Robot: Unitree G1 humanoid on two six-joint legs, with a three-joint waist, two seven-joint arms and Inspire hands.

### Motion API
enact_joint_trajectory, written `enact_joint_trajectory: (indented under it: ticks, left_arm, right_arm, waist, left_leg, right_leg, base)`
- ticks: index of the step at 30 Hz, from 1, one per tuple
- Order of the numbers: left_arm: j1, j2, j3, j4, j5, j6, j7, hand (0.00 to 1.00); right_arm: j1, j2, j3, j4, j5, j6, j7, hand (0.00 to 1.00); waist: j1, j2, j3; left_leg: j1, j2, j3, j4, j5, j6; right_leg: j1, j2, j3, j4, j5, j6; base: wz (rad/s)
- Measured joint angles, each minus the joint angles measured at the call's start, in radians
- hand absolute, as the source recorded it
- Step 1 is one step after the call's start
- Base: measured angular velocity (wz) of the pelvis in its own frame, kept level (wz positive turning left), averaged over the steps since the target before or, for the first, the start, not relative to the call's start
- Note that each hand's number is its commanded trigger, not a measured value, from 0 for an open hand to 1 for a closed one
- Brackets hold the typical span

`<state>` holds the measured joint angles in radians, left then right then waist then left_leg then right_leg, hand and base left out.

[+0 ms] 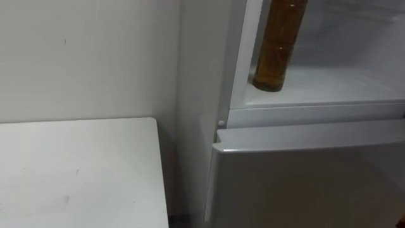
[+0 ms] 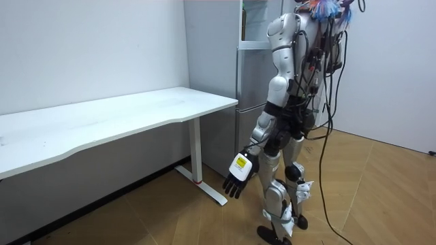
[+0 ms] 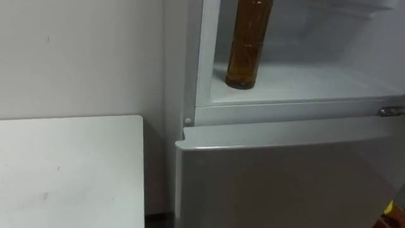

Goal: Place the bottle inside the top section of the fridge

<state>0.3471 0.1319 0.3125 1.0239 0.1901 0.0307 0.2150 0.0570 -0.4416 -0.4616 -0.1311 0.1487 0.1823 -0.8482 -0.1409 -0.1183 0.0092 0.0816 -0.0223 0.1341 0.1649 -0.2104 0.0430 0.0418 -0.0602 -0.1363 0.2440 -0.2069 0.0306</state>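
An amber bottle stands upright on the white floor of the upper fridge compartment, near its left wall, with its top cut off by the picture's edge. No hand touches it. The compartment is open towards me. In the room view I stand upright close in front of the grey fridge. My left hand hangs at my side beside my thigh, with relaxed fingers and nothing in it.
The lower fridge door is closed below the compartment. A white table stands to the fridge's left against the wall, with a narrow gap between them. Wooden floor lies behind me in the room view.
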Motion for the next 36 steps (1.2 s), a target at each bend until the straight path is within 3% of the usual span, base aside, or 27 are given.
enact_joint_trajectory:
  ticks: [2,5,7,9,11,13,16,20,25,29,36]
  left_arm:
    - [0.0,0.0,0.0,0.021,0.0,-0.009,0.0,0.0]
    - [-0.002,0.001,-0.002,0.038,0.0,-0.009,0.0,0.0]
    - [-0.009,0.006,-0.005,0.056,0.001,-0.011,0.0,0.0]
    - [-0.008,0.013,-0.026,0.063,0.0,-0.01,0.0,0.0]
    - [-0.005,0.017,-0.049,0.069,0.0,-0.009,0.002,0.0]
    - [-0.009,0.016,-0.062,0.068,0.0,-0.008,0.006,0.0]
    - [-0.011,0.016,-0.063,0.067,0.0,-0.008,0.01,0.0]
    - [-0.009,0.015,-0.062,0.068,0.001,-0.008,0.017,0.0]
    - [-0.01,0.014,-0.063,0.068,0.001,-0.009,0.018,0.0]
    - [-0.01,0.014,-0.061,0.069,0.001,-0.012,0.018,0.0]
    - [-0.025,0.019,-0.064,0.066,0.024,-0.015,0.011,0.0]
  right_arm:
    - [0.0,0.0,-0.008,-0.035,-0.002,0.024,0.048,0.0]
    - [-0.003,-0.023,-0.034,-0.148,-0.01,0.024,0.07,0.0]
    - [-0.067,-0.081,-0.043,-0.248,-0.039,-0.008,0.089,0.0]
    - [-0.096,-0.113,-0.055,-0.277,-0.045,-0.048,0.106,0.0]
    - [-0.114,-0.118,-0.061,-0.319,-0.046,-0.098,0.13,0.0]
    - [-0.147,-0.121,-0.062,-0.369,-0.086,-0.147,0.178,0.0]
    - [-0.159,-0.126,-0.062,-0.408,-0.118,-0.207,0.246,0.0]
    - [-0.158,-0.126,-0.061,-0.44,-0.118,-0.228,0.323,0.0]
    - [-0.159,-0.126,-0.057,-0.44,-0.11,-0.238,0.373,0.0]
    - [-0.159,-0.126,-0.032,-0.441,-0.072,-0.239,0.407,0.0]
    - [-0.159,-0.125,0.049,-0.434,0.002,-0.257,0.512,0.0]
  waist:
    - [-0.001,0.0,0.0]
    - [0.0,-0.003,-0.0003]
    - [0.004,-0.019,-0.0009]
    - [0.013,-0.03,-0.0071]
    - [0.029,-0.036,-0.013]
    - [0.046,-0.046,-0.0124]
    - [0.067,-0.039,-0.0124]
    - [0.073,-0.01,-0.0091]
    - [0.076,0.007,-0.0134]
    - [0.084,0.005,-0.0118]
    - [0.103,-0.021,-0.0069]
  left_leg:
    - [-0.001,0.001,0.001,0.001,0.001,-0.001]
    - [-0.001,0.004,0.002,0.002,0.002,-0.004]
    - [-0.001,0.009,0.001,0.005,0.004,-0.01]
    - [0.0,0.015,-0.002,0.008,0.005,-0.015]
    - [-0.004,0.021,-0.003,0.018,0.001,-0.02]
    - [-0.009,0.029,-0.005,0.029,-0.005,-0.025]
    - [-0.018,0.034,-0.007,0.038,-0.01,-0.026]
    - [-0.017,0.037,-0.009,0.032,-0.011,-0.025]
    - [-0.014,0.036,-0.009,0.023,-0.01,-0.026]
    - [-0.003,0.038,-0.008,0.016,-0.009,-0.027]
    - [-0.002,0.043,-0.008,0.021,-0.009,-0.028]
  right_leg:
    - [-0.007,0.0,0.001,0.014,-0.002,-0.002]
    - [-0.006,0.002,-0.001,0.016,-0.004,-0.005]
    - [-0.004,0.008,-0.003,0.002,-0.004,-0.01]
    - [0.011,0.016,-0.008,-0.025,0.002,-0.017]
    - [0.016,0.022,-0.01,-0.035,0.007,-0.021]
    - [0.016,0.029,-0.011,-0.045,0.015,-0.027]
    - [0.017,0.032,-0.016,-0.044,0.022,-0.028]
    - [0.025,0.031,-0.022,-0.041,0.022,-0.028]
    - [0.027,0.031,-0.029,-0.041,0.022,-0.028]
    - [0.034,0.031,-0.031,-0.041,0.022,-0.028]
    - [0.047,0.033,-0.025,-0.059,0.024,-0.031]
  base:
    - [-0.04]
    - [-0.01]
    - [0.0]
    - [0.09]
    - [0.03]
    - [0.0]
    - [0.02]
    - [0.01]
    - [0.0]
    - [-0.01]
    - [0.0]
